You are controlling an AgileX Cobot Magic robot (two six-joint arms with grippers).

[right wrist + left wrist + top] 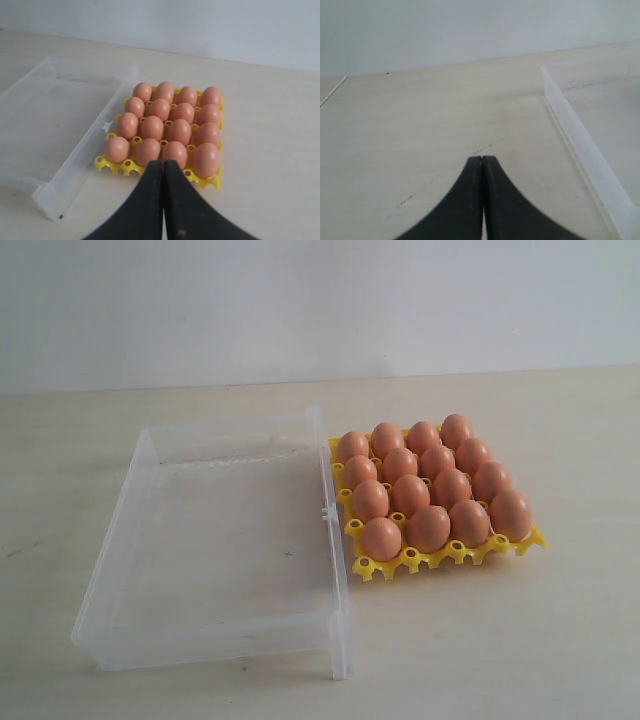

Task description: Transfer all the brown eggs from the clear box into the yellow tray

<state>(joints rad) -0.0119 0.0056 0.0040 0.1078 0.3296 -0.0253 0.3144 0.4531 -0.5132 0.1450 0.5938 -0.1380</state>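
A pale wooden table (545,640) carries two things. The box (220,540), clear and low-walled, lies flat on it. The tray (425,558), yellow, sits at the box's 3 o'clock, just beside its clasp wall; whether they touch is unclear. Faint scuffs (22,546) mark the top at the box's 9 o'clock.

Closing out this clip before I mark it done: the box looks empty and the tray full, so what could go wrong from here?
1. The shut right gripper points at the front row of brown eggs; a forward move could knock one out of the yellow tray.
2. The tray sits close beside the clear box; a bump to the box, near the shut left gripper, might shift the eggs.
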